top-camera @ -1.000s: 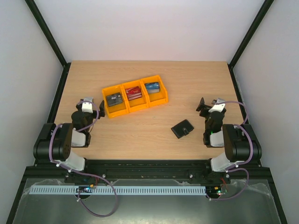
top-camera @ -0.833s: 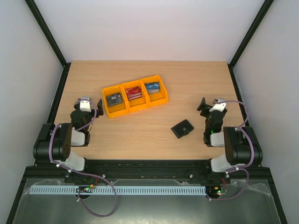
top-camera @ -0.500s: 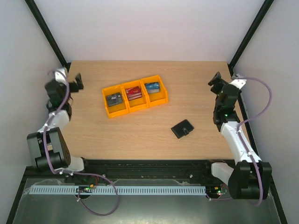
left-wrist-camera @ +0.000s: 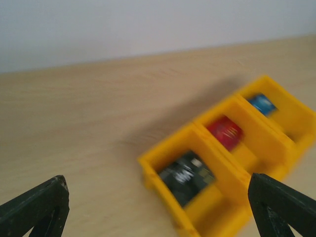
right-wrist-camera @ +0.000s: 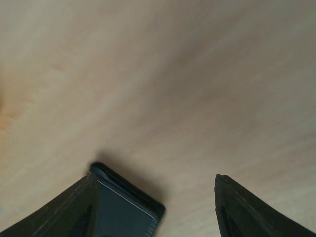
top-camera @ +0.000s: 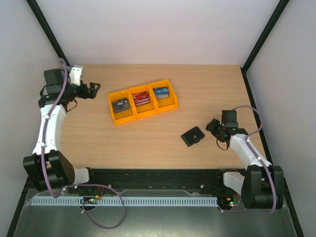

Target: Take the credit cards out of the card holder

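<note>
Two arms out, jaws apart.
Left claw [top-camera: 93, 89] stretched far left; right claw [top-camera: 212, 126] low beside the card holder [top-camera: 193, 136].

The whole table [top-camera: 158, 84] is taken in from high above and behind the arm bases, which are kept at 6 o'clock of the top view, with the far wall at 12 o'clock. From the left wrist, a low, slanted view across the wood is given; the yellow bins [left-wrist-camera: 224, 165] are seen, blurred, toward 4 o'clock. From the right wrist, the tabletop is viewed from very near, with a corner of the card holder [right-wrist-camera: 123, 207] caught at 7 o'clock. The bins and the card holder are each shared with the top view.
</note>
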You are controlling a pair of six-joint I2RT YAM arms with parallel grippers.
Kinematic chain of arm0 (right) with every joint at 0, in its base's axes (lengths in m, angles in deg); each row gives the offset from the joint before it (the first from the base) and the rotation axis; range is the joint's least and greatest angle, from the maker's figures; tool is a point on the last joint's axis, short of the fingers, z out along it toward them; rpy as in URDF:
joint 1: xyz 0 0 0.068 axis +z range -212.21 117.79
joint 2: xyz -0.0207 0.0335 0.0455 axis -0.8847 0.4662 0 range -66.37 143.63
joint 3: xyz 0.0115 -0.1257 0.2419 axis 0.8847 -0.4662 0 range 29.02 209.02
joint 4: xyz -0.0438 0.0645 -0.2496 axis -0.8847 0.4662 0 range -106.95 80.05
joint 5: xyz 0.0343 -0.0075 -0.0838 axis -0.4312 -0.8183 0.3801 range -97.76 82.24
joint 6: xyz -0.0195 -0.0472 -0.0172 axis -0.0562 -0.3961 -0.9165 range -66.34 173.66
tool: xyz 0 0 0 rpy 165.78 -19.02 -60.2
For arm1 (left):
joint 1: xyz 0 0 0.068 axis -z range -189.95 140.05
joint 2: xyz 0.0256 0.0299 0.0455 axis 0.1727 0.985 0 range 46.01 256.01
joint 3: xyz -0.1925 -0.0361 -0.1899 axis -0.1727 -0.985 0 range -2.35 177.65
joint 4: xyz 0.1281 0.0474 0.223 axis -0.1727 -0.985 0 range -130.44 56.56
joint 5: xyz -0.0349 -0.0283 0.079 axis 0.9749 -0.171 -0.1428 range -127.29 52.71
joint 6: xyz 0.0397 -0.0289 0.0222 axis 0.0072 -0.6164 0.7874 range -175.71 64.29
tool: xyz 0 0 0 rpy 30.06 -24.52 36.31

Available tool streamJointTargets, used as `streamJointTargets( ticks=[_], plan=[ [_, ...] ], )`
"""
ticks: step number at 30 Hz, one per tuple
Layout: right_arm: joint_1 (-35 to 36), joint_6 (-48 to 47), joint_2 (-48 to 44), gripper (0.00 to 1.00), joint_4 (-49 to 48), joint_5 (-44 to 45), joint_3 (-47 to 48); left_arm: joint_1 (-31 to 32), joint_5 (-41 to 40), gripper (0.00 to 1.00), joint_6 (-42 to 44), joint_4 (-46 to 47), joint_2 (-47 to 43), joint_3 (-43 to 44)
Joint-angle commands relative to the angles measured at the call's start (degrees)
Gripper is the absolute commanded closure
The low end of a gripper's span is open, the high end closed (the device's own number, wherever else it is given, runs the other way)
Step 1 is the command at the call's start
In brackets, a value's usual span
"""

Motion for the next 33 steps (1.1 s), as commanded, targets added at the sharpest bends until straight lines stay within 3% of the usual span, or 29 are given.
streamJointTargets(
  ticks=[1,14,21,24,29,33],
  plan=[
    [0.2,1.7,-0.2,0.38,2.1,-5.5,-5.6,4.7,5.8,0.00,4.0,-13.3,-2.1,0.7],
    [0.4,2.3,5.6,0.51,-7.7,-18.4,-9.7,7.3,6.2,0.01,1.3,-14.1,-3.6,-1.8],
    [0.3,2.5,10.2,0.75,-11.4,-22.4,-8.8,7.5,7.2,0.00,2.0,-15.6,-3.6,-1.8],
    [0.4,1.3,11.0,0.97,-12.5,-26.1,-8.2,7.5,8.3,0.00,2.3,-17.1,-3.3,-0.9],
    [1.5,-5.2,8.8,0.98,-9.1,-32.3,-4.3,8.5,12.3,0.01,3.6,-20.0,-4.8,0.5],
    [7.5,-6.3,6.5,0.98,-9.3,-33.6,-0.2,13.0,14.8,0.01,0.8,-20.3,-5.1,0.5]
  ],
)
